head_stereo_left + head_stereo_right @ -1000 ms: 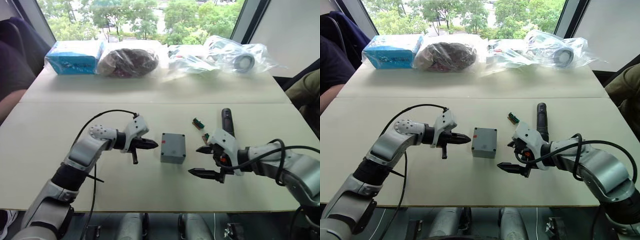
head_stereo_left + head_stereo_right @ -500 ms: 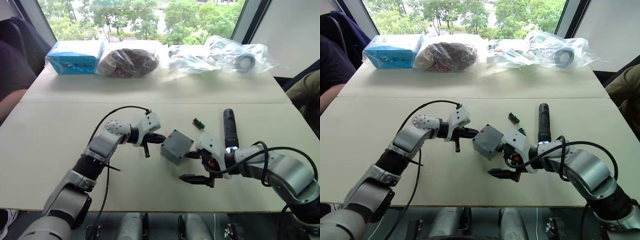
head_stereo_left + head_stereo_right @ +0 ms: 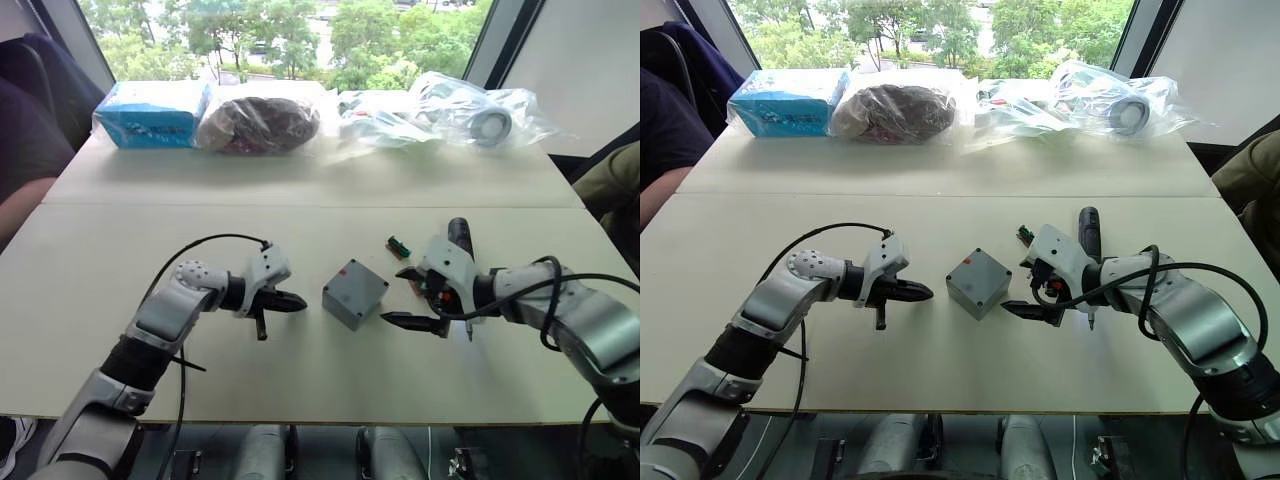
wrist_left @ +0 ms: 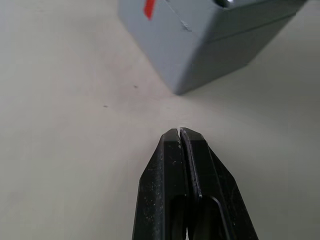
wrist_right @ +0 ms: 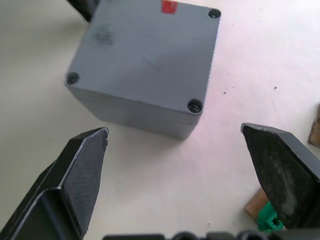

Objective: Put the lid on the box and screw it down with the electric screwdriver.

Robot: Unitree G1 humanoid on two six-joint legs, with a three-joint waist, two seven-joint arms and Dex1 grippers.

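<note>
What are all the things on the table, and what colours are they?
box: one, grey with a red mark, lid on and screws at its corners, middle of the near table.
electric screwdriver: one, dark, lying beyond the right arm.
green connectors: at least two, small, to the right of the box.
blue package: one, in a clear bag, far left.
brown bundle: one, bagged, beside the blue package.
clear bags of parts: a few, far right.
left gripper: black, jaws shut, left of the box.
right gripper: black, jaws open, right of the box.
</note>
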